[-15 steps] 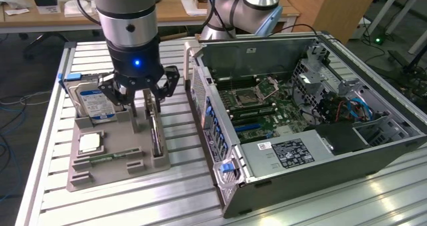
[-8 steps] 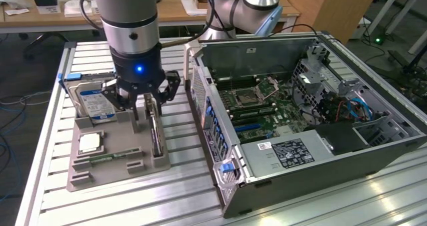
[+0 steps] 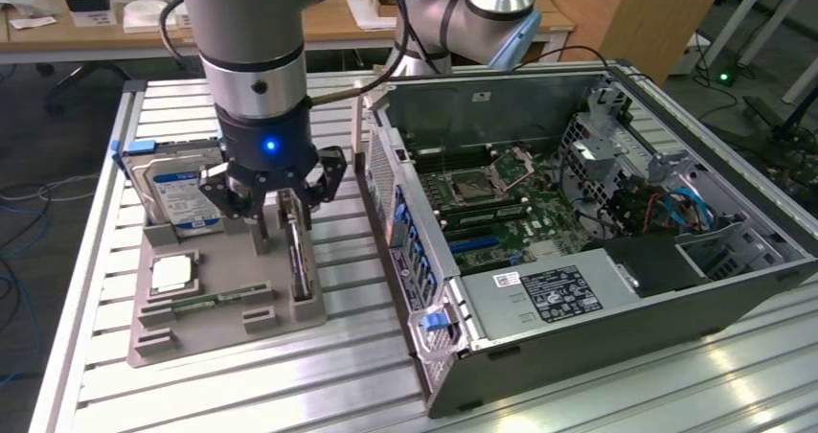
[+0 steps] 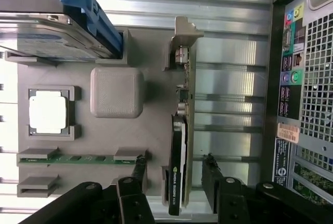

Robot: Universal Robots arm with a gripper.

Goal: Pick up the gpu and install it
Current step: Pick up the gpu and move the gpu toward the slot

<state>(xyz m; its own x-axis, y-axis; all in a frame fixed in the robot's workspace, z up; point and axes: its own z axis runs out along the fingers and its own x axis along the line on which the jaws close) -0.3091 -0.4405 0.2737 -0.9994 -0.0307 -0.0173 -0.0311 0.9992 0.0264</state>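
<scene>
Slatted table [image 3: 256, 390] bearing an open computer case [image 3: 581, 304] toward the exterior view's right. Just beside it, a grey tray [image 3: 211, 339] holds a hard drive [image 3: 172, 193], the gpu [image 4: 179, 146] standing on edge, a processor [image 4: 48, 111] and a memory stick [image 4: 78, 158]. Gripper [image 4: 174, 171] straddles the gpu, fingers spread apart, not clamped.

One grey tray [image 4: 156, 78] holds one gpu [image 4: 178, 174], one hard drive [image 4: 44, 39], one processor chip [image 4: 48, 111] and one memory stick [image 4: 78, 158]. One computer case [image 3: 601, 342] stands there, with what looks like one processor socket [image 3: 492, 174] and two blue cables [image 3: 684, 208] inside.
</scene>
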